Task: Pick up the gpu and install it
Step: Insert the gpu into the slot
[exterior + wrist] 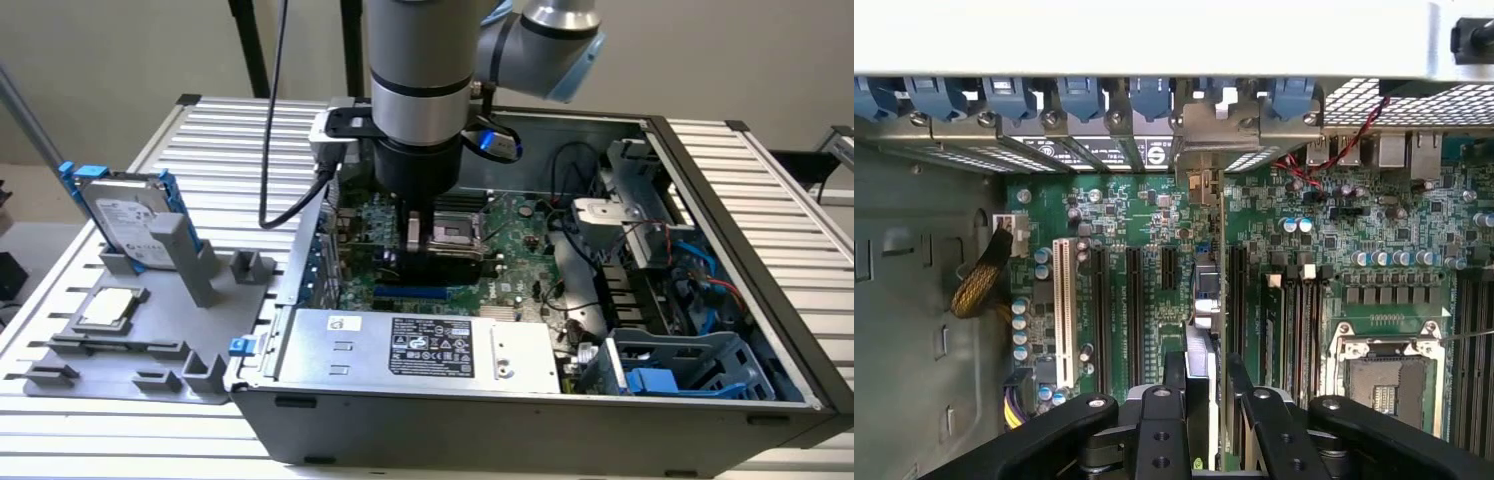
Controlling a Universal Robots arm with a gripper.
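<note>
Slatted metal table (240, 118) supports an open computer case (534, 425). Inside the case, the gripper (1206, 378) is clenched on the gpu (1206, 300), which stands edge-on and upright over the motherboard (1124, 215) between expansion slots, its silver bracket (1204, 185) at the case's rear slot openings. Toward the exterior view's left, a grey fixture (160, 350) carries a hard drive (127, 215) and a CPU chip (110, 308).

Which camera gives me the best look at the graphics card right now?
The wrist view. There the graphics card runs edge-on from the gripper that holds it to its metal bracket at the case's rear slots, over the motherboard. In the exterior view the arm hides most of the card.
</note>
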